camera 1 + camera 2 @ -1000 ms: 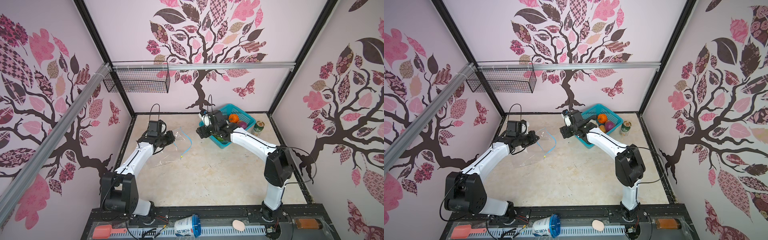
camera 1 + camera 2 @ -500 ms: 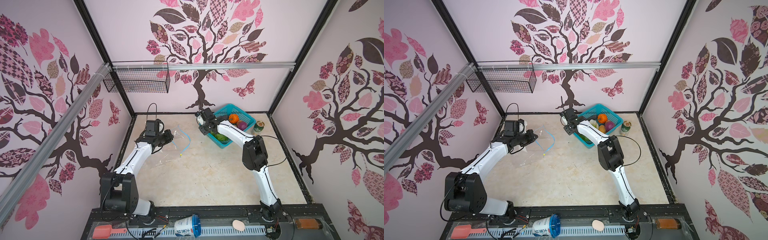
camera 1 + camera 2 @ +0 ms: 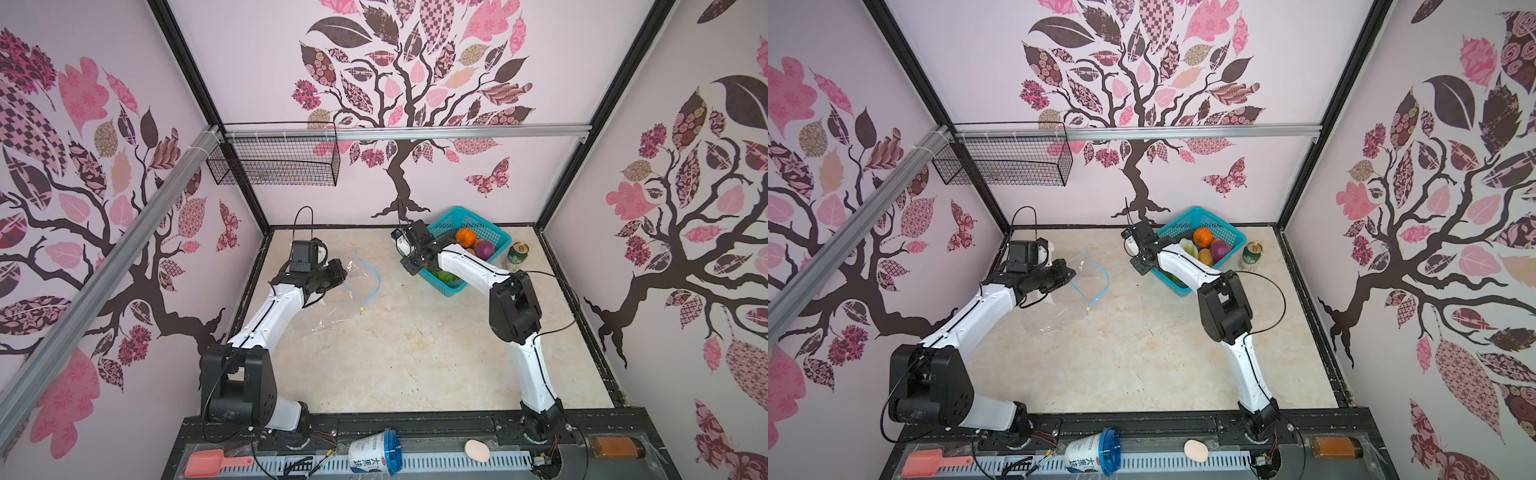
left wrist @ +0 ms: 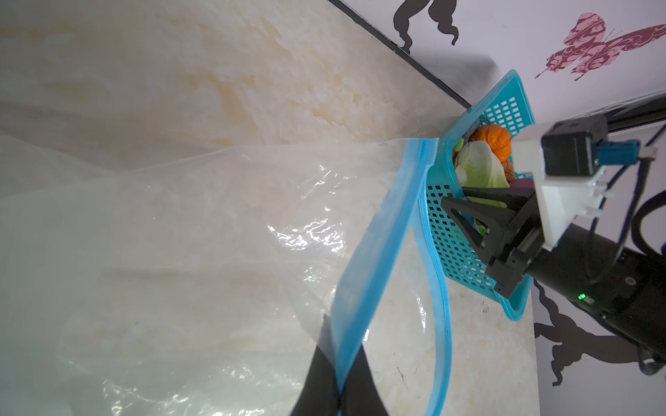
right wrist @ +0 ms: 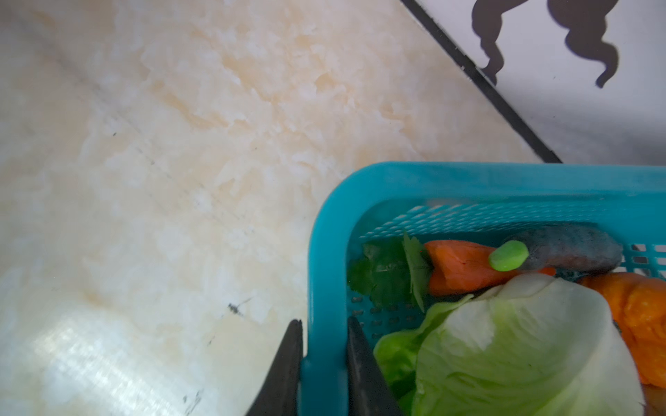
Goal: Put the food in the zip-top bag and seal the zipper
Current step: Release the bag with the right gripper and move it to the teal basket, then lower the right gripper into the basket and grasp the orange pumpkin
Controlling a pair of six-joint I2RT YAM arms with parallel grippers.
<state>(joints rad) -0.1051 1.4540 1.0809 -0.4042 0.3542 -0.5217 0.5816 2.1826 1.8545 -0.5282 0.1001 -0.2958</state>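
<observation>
Left wrist view: the left gripper point(image 4: 338, 363) is clamped on the thin light-blue zipper point(image 4: 382, 234) of the large clear crinkly zip-top bag point(image 4: 180, 252), with one black finger on each side of the upper lip. That lip is raised off the beige marble-pattern tabletop point(image 3: 415, 353). The lower lip curves along the surface, so the mouth stands open toward the right. In both top views the bag lies left of centre. The small yellow slider tab point(image 3: 361, 308) sits at the near end of the strip, on the tabletop.

Right of the bag and apart from it, the teal plastic mesh basket point(image 5: 468, 180) stands near the back wall. Right wrist view: the right gripper point(image 5: 324, 320) is drawn narrow across the basket's rim, one finger outside the wall and one inside, both against it.

All visible food lies in the basket. The large green-white leafy cabbage point(image 5: 522, 342) is just beside the inner finger. The orange carrot point(image 5: 457, 266) with a green top lies next to it, toward the basket's corner. The small orange pumpkin point(image 3: 465, 236) and the round purple onion point(image 3: 484, 250) lie further right. A green drink can point(image 3: 517, 257) stands upright just beside the basket's right side.
</observation>
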